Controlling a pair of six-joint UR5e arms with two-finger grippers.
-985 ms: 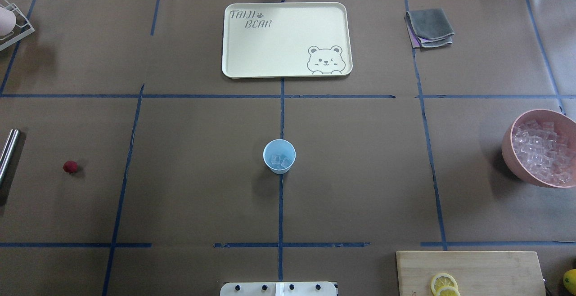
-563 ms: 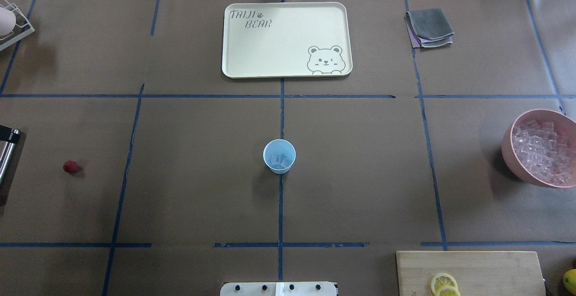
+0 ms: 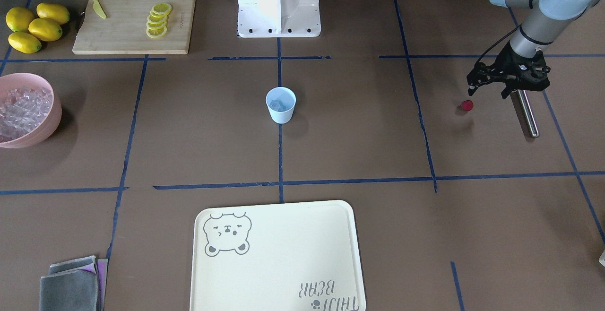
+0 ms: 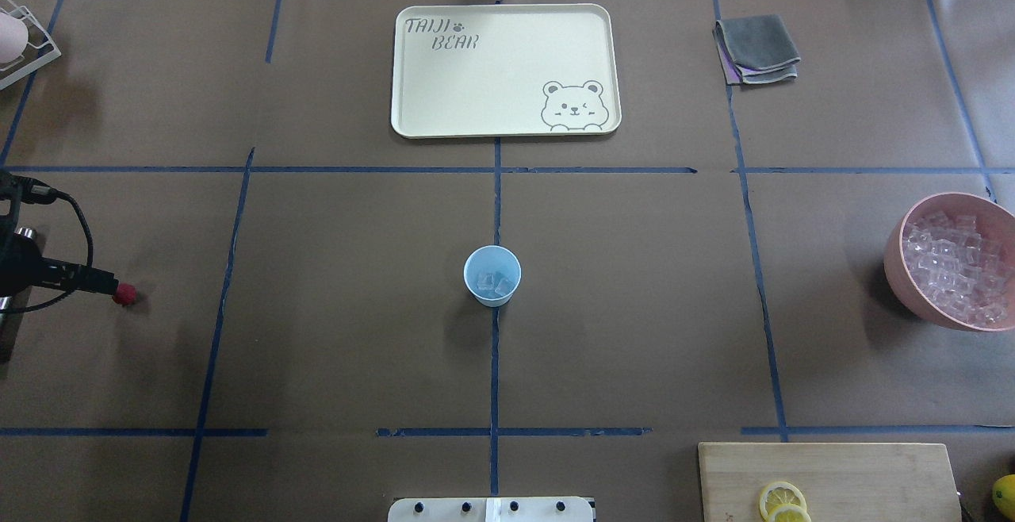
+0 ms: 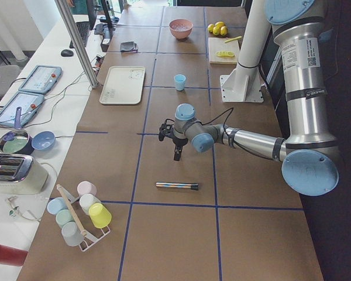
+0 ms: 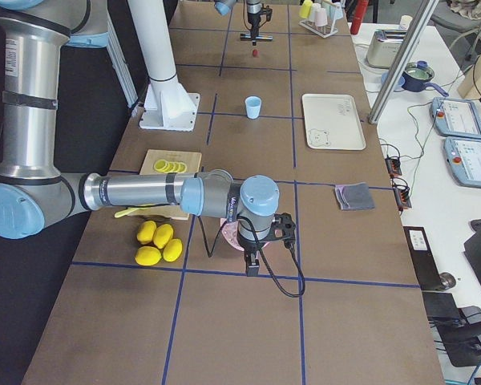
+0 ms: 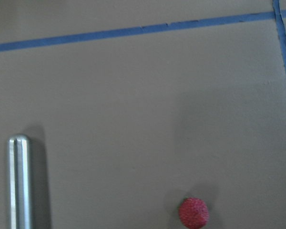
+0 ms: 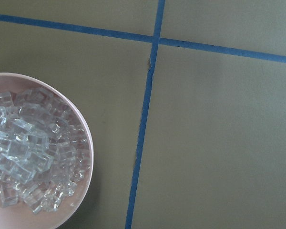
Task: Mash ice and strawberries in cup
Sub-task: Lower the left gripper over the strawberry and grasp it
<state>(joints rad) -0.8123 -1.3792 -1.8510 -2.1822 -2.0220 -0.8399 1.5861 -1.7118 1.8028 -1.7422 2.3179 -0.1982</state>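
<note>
The strawberry (image 3: 467,105) lies on the brown surface (image 3: 359,126), well apart from the cup (image 3: 280,105), which holds some ice (image 4: 493,282). The left gripper (image 3: 509,84) hangs above the berry. Its jaws seem spread open and hold nothing. The berry sits near one jaw tip, not between the two.

If the arm descends like this, I judge that this tip can push the round berry so that it rolls away, or the jaws can close on nothing. The metal rod (image 3: 527,115) lies near and could be knocked.

The right gripper (image 6: 252,261) is near the pink bowl (image 4: 894,256). Its jaws are open.
</note>
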